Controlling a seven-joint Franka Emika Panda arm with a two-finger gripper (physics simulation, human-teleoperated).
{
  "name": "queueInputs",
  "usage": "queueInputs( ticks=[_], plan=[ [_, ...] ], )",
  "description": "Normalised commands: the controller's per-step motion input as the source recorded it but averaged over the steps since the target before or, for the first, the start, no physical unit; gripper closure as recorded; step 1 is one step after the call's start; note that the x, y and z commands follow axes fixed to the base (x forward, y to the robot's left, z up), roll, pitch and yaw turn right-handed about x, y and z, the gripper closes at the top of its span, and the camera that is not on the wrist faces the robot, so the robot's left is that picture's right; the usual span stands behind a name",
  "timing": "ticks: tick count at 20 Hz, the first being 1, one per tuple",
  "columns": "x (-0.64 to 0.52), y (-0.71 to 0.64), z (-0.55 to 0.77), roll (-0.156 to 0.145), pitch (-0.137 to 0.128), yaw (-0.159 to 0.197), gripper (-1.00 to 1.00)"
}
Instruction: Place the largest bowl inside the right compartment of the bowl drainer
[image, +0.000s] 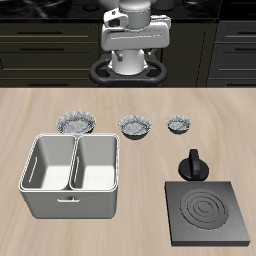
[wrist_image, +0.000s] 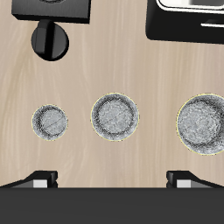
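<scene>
Three speckled bowls sat in a row across the table's mid-depth, ext. view. The largest bowl was at upper left of that frame, just behind the bowl drainer, not touching it. Middle bowl sat near frame centre, smallest bowl a bit to its right; all three well apart from each other. In wrist view the largest bowl showed widest, w/ middle bowl and smallest bowl beside it in line.

Drainer took lower left of ext. frame, near the table's front edge. The right compartment and the other well both held nothing, divider btwn them.

Black stove plate lay at lower right of ext. frame; dark knob just behind it, also seen in wrist view.

Gripper hung high over the table, above the bowl row, holding nothing. Fingertips stood wide apart, spread, w/ the middle bowl roughly btwn them in wrist view. Arm base stood at top centre, at the table's back.
</scene>
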Motion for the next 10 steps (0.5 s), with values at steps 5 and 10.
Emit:
queueInputs(
  ticks=[5, 10],
  plan=[
    [0.02, -0.43, -0.03, -0.026, 0.016, 0.0, -1.0],
    [0.01, -0.35, -0.06, -0.035, 0.018, -0.008, -1.0]
  ],
)
